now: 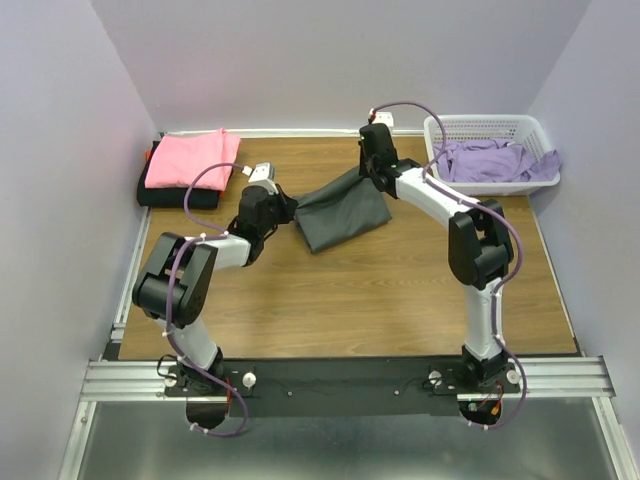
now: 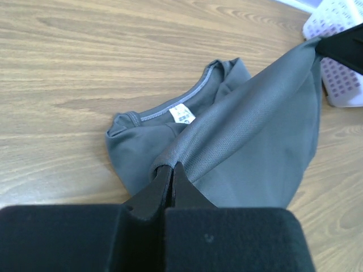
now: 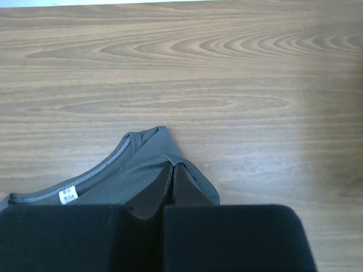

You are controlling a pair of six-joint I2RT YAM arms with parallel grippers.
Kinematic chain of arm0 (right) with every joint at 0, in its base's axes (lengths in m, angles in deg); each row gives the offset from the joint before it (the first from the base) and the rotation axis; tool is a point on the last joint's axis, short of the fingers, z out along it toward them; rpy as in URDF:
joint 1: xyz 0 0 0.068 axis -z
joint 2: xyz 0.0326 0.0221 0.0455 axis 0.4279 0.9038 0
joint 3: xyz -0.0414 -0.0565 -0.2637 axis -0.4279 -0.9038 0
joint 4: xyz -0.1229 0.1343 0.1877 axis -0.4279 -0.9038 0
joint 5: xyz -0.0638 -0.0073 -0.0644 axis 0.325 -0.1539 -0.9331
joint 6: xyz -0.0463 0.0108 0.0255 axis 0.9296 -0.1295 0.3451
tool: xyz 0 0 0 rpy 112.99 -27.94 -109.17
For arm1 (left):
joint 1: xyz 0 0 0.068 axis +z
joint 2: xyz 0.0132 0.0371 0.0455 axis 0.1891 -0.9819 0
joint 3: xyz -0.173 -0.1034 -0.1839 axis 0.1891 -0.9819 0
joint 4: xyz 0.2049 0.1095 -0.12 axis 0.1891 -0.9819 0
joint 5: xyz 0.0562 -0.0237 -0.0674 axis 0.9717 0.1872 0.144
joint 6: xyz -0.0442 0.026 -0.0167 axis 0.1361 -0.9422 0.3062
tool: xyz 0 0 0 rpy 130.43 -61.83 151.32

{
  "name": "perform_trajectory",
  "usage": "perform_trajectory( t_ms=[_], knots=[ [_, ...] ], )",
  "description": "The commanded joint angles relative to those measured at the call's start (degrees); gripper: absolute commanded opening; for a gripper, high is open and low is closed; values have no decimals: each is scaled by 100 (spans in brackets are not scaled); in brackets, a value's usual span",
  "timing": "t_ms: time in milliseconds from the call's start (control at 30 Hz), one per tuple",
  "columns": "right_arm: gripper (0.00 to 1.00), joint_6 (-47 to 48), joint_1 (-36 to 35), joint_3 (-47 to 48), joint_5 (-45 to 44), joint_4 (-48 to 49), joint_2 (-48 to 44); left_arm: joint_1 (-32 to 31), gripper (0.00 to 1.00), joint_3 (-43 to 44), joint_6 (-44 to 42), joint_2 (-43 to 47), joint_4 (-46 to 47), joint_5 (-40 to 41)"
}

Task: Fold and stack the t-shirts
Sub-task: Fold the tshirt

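Note:
The dark charcoal grey t-shirt [image 1: 343,210] hangs stretched between my two grippers above the middle of the wooden table. My left gripper [image 1: 290,207] is shut on its left edge; in the left wrist view [image 2: 172,165] the cloth [image 2: 255,119] runs up to the right gripper. My right gripper [image 1: 370,172] is shut on the other edge, also in the right wrist view [image 3: 172,165], with the collar and white label [image 3: 68,196] lying below. The bright pink t-shirt [image 1: 190,158] lies folded on the black t-shirt [image 1: 165,195] at the far left. Lavender purple t-shirts [image 1: 495,160] fill the basket.
The white plastic lattice basket [image 1: 480,127] stands at the far right corner, and shows in the left wrist view [image 2: 340,34]. Grey walls close the table on the left, back and right. Bare wood [image 1: 380,290] lies in front of the shirt.

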Motion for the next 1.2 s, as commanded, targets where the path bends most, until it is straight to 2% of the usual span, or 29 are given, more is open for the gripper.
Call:
perform_trajectory(
  t_ms=[0,100,267,433,600,867,1033,1167],
  knots=[
    [2,160,98,412,82,68,325,148,0,239,-46,-243,170,-306],
    [2,151,107,387,99,68,317,166,0,266,-125,-253,179,-376],
    [2,-51,107,-175,266,68,-296,166,0,21,-248,98,275,-745],
    [2,-314,90,-1273,714,86,-1193,105,0,-559,-283,853,346,-781],
    [2,-490,-208,-2205,610,77,-2107,-123,0,-1034,-292,1522,250,-693],
    [2,-1000,-727,-3979,-137,86,-3724,-844,0,-1588,-204,2787,-348,236],
    [2,-1167,-930,-4675,-165,51,-5014,-1230,0,-1957,-55,3780,-875,809],
    [2,-1308,-1044,-5018,-120,-116,-5648,-1546,0,-2080,41,4290,-1244,1012]
  ],
)
